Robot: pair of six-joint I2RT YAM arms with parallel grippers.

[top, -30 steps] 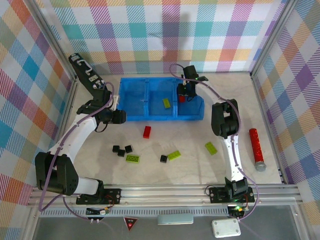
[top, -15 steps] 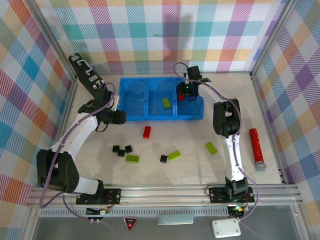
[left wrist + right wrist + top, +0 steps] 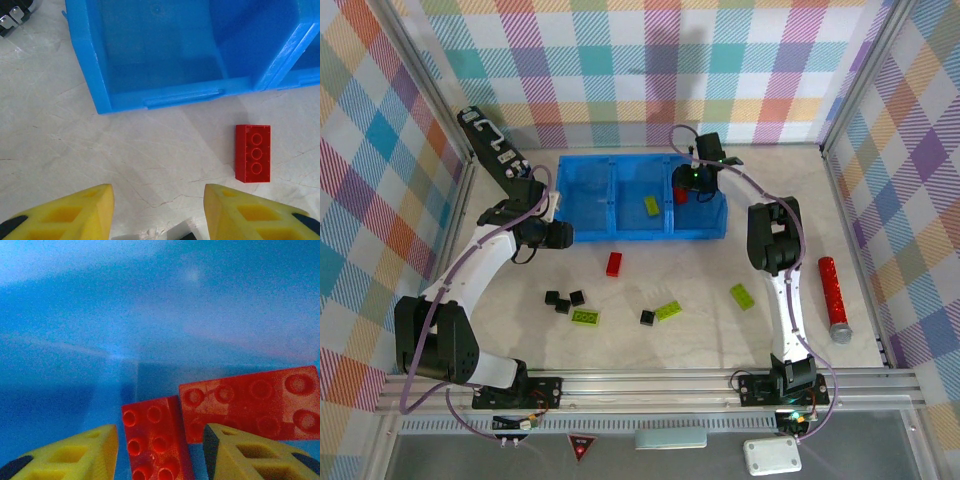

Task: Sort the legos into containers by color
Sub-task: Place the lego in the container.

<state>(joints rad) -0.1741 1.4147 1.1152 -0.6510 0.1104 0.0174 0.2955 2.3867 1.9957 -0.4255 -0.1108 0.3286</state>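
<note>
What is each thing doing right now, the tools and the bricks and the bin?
Left tool: open, empty, above the table.
Right tool: open, down in the blue bin's right compartment.
Two red bricks: lying loose on that compartment's floor.
Lime brick: lying in the middle compartment.
Red brick on the table: flat, studs down, unsorted.

Red tube with a silver end (image 3: pixel 833 297) on the pale table (image 3: pixel 700 340), bright checked walls (image 3: pixel 720 60), small white box (image 3: pixel 772 456) by the metal rail (image 3: pixel 650 385).

I see right gripper (image 3: pixel 159 436) parted; red lego (image 3: pixel 152 437) between its fingers; second red lego (image 3: pixel 250 402) beside, maybe touching; blurry blue container floor (image 3: pixel 100 315).
</note>
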